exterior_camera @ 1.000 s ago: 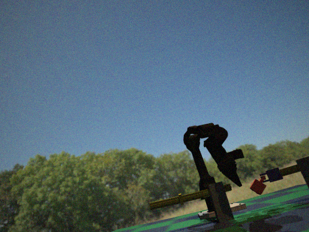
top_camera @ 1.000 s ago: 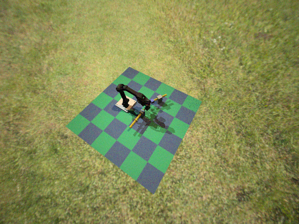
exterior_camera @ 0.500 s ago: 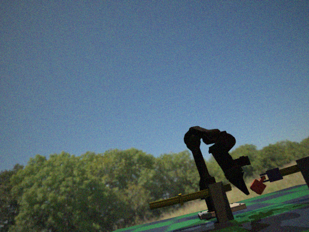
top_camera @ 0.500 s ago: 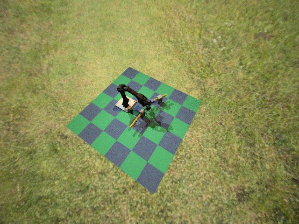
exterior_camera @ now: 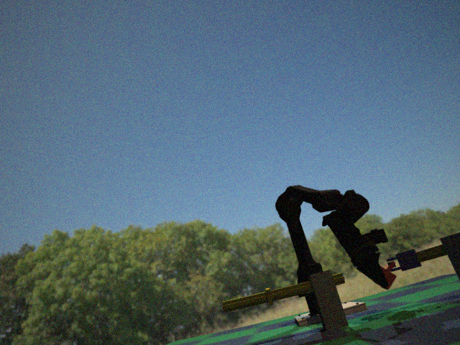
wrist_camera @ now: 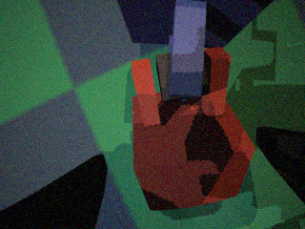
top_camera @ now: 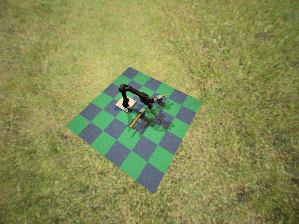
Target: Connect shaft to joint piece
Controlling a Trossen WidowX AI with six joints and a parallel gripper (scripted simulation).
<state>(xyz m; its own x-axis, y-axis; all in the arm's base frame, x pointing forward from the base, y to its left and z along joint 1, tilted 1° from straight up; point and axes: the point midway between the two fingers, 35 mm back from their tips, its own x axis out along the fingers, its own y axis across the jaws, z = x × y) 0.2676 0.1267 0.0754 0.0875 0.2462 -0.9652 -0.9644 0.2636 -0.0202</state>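
The red joint piece [exterior_camera: 389, 276] [wrist_camera: 159, 162] hangs from the violet fork [exterior_camera: 408, 259] [wrist_camera: 187, 43] on the fixed yellow shaft [top_camera: 164, 95] [exterior_camera: 430, 254]. My gripper [top_camera: 150, 106] [exterior_camera: 387, 284] [wrist_camera: 181, 149] is open, with one black finger on each side of the joint piece in the wrist view. Contact cannot be told. Dark patches lie across the piece, and where its opening points is unclear. The second yellow shaft [top_camera: 134, 122] [exterior_camera: 284, 292] sits in its block [top_camera: 142, 111] [exterior_camera: 330, 302], most of it on the side away from the joint.
The fixed shaft's block [top_camera: 159, 98] [exterior_camera: 452, 252] stands on the far side of the joint. A collar [exterior_camera: 268, 295] rings the second shaft. The arm's pale base plate [top_camera: 131, 101] [exterior_camera: 354, 307] is on the checkered mat [top_camera: 125, 145], with grass around it.
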